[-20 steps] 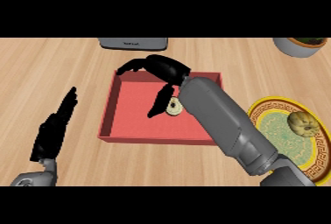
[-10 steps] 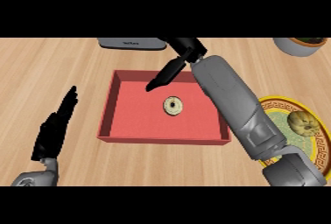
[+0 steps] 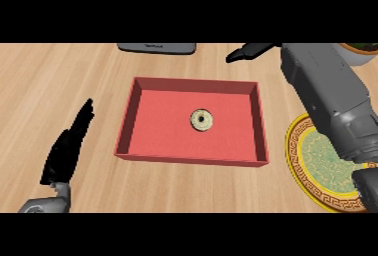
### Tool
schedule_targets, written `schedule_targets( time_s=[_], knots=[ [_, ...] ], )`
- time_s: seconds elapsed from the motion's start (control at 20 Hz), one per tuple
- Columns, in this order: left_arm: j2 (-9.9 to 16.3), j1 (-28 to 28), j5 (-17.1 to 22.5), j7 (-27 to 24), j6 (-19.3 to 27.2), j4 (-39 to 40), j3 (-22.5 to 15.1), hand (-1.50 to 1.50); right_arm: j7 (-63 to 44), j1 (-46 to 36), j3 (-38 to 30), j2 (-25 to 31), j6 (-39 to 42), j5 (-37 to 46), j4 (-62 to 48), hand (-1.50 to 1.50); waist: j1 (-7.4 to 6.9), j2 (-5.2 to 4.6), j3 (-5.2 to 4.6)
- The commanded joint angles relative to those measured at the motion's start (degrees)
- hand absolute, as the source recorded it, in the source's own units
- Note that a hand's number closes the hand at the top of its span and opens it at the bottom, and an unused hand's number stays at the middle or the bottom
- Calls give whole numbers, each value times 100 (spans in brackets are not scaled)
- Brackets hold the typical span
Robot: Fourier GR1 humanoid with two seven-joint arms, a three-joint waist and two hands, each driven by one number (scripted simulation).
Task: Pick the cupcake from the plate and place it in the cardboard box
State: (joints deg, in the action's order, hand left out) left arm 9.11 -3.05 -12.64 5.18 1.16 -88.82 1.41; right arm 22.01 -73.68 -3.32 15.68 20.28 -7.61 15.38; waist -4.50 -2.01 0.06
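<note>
Placing step looks done: cupcake sitting in red box, right hand beyond it, fingers straight, holding nothing, plate bare; next probably just retreat.

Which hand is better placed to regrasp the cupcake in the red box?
Right, probably: the black right hand is near the red box's far right corner, closer to the round cupcake; left hand rests outside.

A light wooden desk is filling the frame, its grain running front to back. A flat grey object is lying at the upper edge, left of centre, partly cut off. A pale round vessel is sitting in the upper right corner, mostly out of frame.
</note>
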Motion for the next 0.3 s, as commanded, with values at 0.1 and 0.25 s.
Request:
schedule_targets(
  time_s=[0.1, 0.25],
  knots=[
    [32, -86, -33, -84, -20, 36, -7, 0, 321, -1, -240, 830, 647, -71, -407, -150, -142, -93, 6],
    [73, -135, 75, -55, -147, -64, 1, 0, 490, 59, -135, 1212, 1045, 74, -444, -150, -232, -142, 14]
  ],
)
